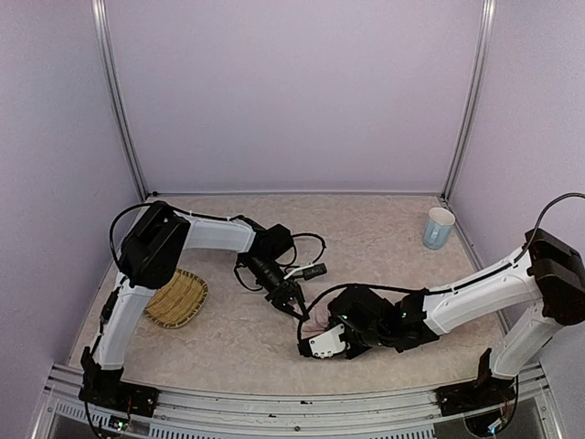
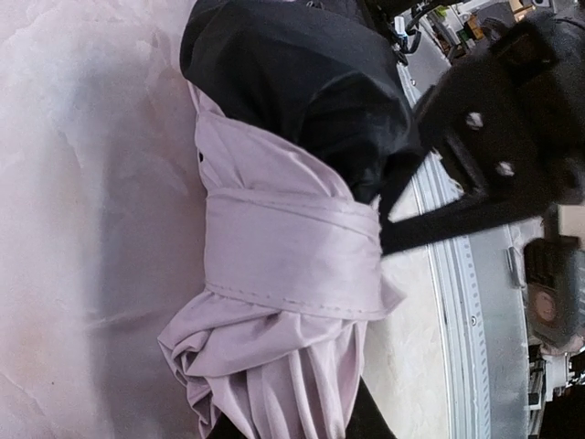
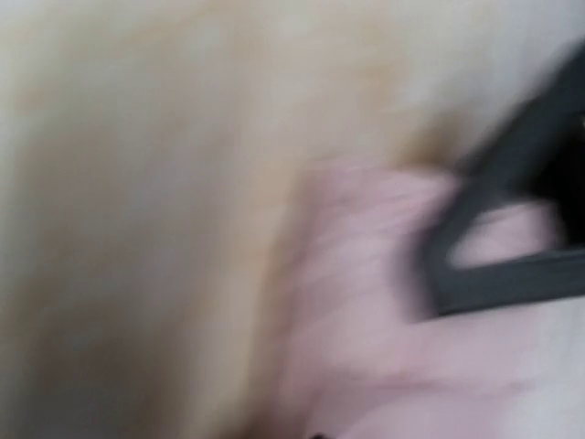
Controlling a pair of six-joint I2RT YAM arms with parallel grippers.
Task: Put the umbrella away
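**Two arms meet over a folded umbrella near the table's front edge**

The umbrella (image 2: 283,256) lies folded on the beige table (image 1: 384,242), at about 6 o'clock from the table's middle in the overhead view and mostly hidden under the two wrists. The left wrist camera shows it close up. Its pale pink canopy is bunched and bound by a stitched pink strap around the waist, with black lining bulging out at 12 o'clock and loose pink folds spilling toward 6 o'clock.

The left gripper (image 1: 291,302) reaches in from 11 o'clock of the bundle. One of its black fingers (image 2: 475,155) lies against the dark lining at the umbrella's 3 o'clock side. Its partner is out of sight, so whether the hand is spread or pinching cannot be told.

The right gripper (image 1: 313,331) comes in from 4 o'clock. Its own camera is badly blurred and shows only pink fabric and one black finger frame (image 3: 512,279) over it. The state of that hand cannot be told either.

A woven straw tray (image 1: 176,299) sits at 9 o'clock, well apart from the umbrella. A pale blue cup (image 1: 438,228) stands at 2 o'clock, near the back right corner.
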